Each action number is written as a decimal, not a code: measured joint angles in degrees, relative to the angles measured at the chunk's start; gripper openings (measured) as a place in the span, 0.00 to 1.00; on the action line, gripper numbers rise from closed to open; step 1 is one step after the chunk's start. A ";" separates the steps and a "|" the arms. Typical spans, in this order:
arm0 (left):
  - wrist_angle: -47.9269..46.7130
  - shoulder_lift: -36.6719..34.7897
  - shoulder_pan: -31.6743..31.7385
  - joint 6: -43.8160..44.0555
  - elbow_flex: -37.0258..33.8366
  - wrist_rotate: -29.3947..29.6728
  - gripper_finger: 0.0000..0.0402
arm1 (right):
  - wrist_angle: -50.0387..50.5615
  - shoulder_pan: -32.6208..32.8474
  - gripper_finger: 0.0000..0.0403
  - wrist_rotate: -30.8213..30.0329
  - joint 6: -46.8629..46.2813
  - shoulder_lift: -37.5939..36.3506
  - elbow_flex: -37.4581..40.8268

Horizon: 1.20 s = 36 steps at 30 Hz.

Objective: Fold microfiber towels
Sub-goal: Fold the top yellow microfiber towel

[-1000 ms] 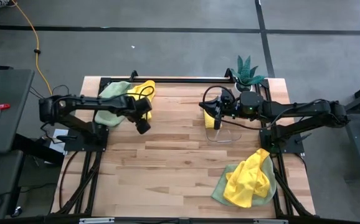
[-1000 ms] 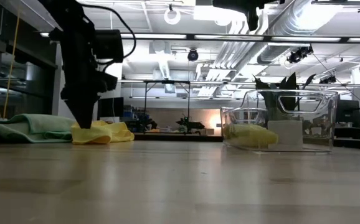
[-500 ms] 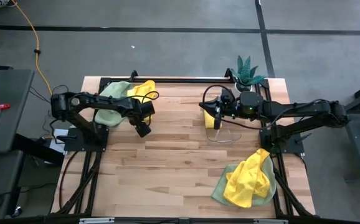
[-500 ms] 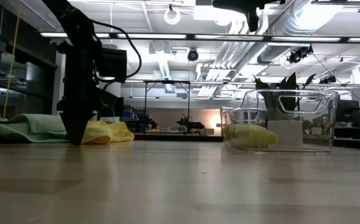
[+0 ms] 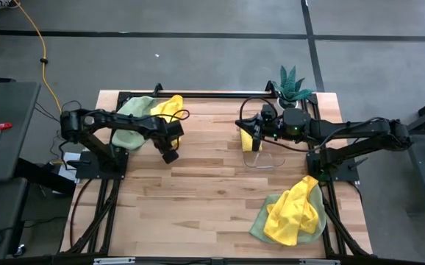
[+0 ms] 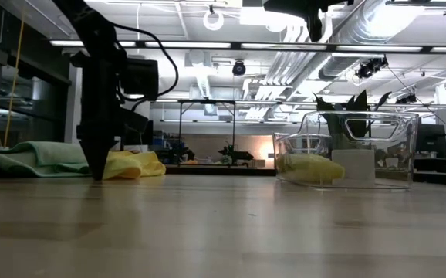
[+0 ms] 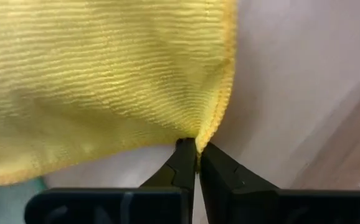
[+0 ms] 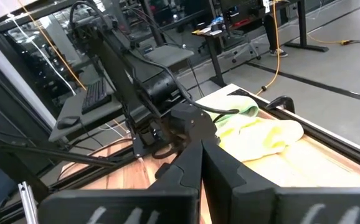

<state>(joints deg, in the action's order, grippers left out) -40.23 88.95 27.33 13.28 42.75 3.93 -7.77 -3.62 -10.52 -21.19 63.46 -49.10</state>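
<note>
A yellow microfiber towel (image 5: 171,107) lies bunched at the table's far left, against a pale green one (image 5: 130,122). My left gripper (image 5: 170,155) points down at the table just near of them, shut on the yellow towel's corner (image 7: 200,138). In the low view its tips (image 6: 99,176) stand at the tabletop beside that towel (image 6: 134,164). My right gripper (image 5: 256,141) hangs shut, holding nothing, above a clear container (image 6: 346,150) that holds a folded yellow towel (image 6: 309,166). My left gripper pinches the yellow towel's hemmed corner (image 7: 200,138) between its two fingertips (image 7: 183,163), only at their free ends. The fingers come from above, pointing down. The corner is drawn up into a small peak; the rest of the towel lies spread on the table.
A heap with a yellow towel (image 5: 295,212) on a green one (image 5: 259,221) lies at the near right. A small potted plant (image 5: 292,84) stands at the far right corner. Bare wood (image 5: 198,191) spans the middle and near left.
My left gripper has sunk to the tabletop at the near edge of the yellow towel and shut on its corner. My right gripper has stayed above the container.
</note>
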 joint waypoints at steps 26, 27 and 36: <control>-18.30 -21.47 -3.49 4.10 48.12 -7.97 0.00 | 0.05 0.00 0.00 2.27 -4.56 0.00 0.00; -18.83 -21.30 -3.48 3.66 48.72 -7.64 0.00 | 0.23 0.01 0.00 3.05 -4.90 0.05 0.00; -28.68 -19.73 -7.58 1.81 45.56 -3.27 0.00 | 0.68 2.18 0.00 6.59 -6.12 3.70 -0.07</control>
<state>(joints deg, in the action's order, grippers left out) -68.91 69.22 19.75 15.08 88.31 0.66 -7.09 -1.44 -3.93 -27.31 67.16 -49.17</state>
